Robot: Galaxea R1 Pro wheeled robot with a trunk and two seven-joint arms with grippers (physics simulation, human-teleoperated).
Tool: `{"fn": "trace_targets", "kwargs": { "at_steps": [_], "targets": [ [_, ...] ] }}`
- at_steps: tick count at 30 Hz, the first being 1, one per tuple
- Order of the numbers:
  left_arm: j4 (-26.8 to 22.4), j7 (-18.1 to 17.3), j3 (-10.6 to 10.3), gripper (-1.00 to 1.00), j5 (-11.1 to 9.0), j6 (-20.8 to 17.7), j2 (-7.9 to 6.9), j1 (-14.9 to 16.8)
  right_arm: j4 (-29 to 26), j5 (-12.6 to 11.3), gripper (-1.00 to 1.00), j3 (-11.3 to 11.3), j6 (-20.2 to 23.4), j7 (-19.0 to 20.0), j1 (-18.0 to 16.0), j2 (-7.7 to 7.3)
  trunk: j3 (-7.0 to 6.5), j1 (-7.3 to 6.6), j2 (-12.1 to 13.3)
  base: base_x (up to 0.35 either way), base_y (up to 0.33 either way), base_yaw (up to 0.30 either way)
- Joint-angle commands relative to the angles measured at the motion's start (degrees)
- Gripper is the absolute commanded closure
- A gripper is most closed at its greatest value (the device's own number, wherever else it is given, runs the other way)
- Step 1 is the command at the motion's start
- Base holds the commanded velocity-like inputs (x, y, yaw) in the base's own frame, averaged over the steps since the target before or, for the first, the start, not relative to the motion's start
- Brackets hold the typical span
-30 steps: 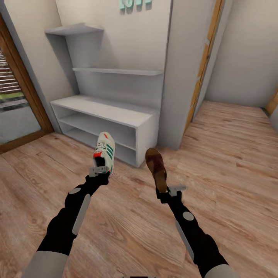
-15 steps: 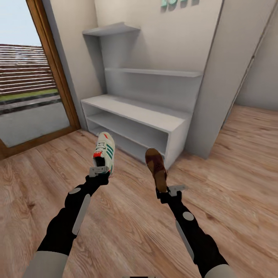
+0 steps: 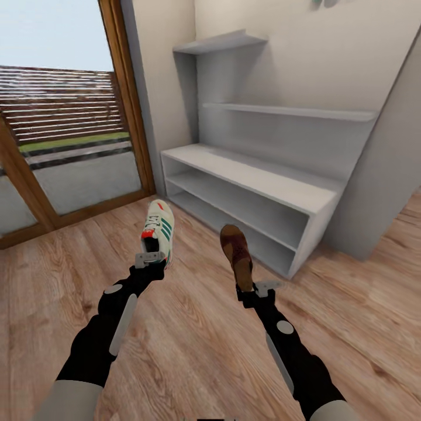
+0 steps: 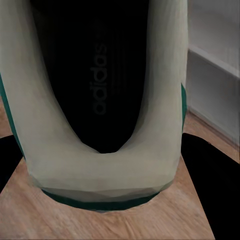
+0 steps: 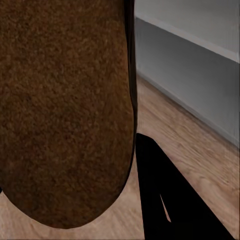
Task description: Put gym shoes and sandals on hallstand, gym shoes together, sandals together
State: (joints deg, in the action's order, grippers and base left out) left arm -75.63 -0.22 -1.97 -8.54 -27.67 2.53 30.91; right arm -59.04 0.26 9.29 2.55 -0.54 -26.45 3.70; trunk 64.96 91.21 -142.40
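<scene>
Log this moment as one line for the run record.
left gripper: holding sneaker | right gripper: holding sandal | shoe rack: ahead, nothing on it

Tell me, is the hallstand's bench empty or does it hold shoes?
Empty: the hallstand bench top shows bare grey surface, no shoes.

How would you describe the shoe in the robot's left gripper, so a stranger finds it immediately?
Start at the pale grey hallstand beside the glass door. In front of it two black arms each hold up a shoe; the left gripper grips the gym shoe by its heel. It is white, laced, green-striped with red-orange patches, while the sandal is plain brown.
</scene>
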Motion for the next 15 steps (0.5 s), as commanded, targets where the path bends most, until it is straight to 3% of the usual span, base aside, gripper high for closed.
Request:
{"fn": "trace_targets", "kwargs": {
  "at_steps": [1, 15],
  "targets": [
    [0.0, 0.0, 0.0, 1.0, -0.4, -0.3, 0.02, 0.0, -0.1, -0.2, 1.0, 0.0, 0.3, -0.2, 0.0, -0.01, 0.05, 0.01, 0.0, 0.24, 0.266, 0.269],
    [0.0, 0.0, 0.0, 1.0, -0.4, -0.3, 0.02, 0.0, -0.1, -0.2, 1.0, 0.0, 0.3, -0.2, 0.0, -0.01, 0.05, 0.01, 0.0, 0.262, 0.25, 0.269]
  ]
}}
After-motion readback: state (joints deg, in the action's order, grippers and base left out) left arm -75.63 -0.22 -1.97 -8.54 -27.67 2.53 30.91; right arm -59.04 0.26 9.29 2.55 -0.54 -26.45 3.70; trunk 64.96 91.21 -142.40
